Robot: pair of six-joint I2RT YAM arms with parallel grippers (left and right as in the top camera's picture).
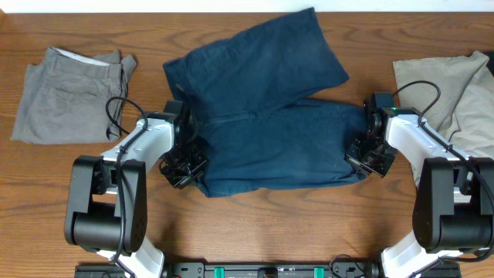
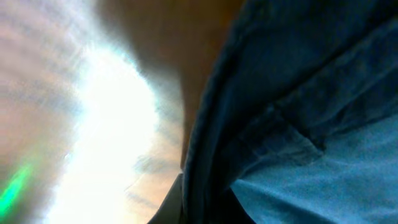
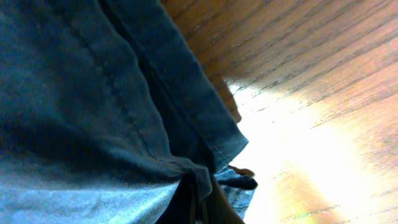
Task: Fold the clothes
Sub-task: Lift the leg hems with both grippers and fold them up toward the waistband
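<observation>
Left hand [image 1: 184, 164] at navy shorts [image 1: 270, 131]

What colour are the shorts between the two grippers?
Plain dark navy shorts; best in overhead view.

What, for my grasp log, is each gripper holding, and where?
Both seem to pinch the navy shorts: the left gripper at their left side edge, the right gripper at their right side edge.

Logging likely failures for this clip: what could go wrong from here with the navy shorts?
The navy shorts lie skewed, upper half angled, so the next fold may come out crooked. The left gripper and right gripper sit at opposite edges; their hold is unclear, so one side might slip.
</observation>
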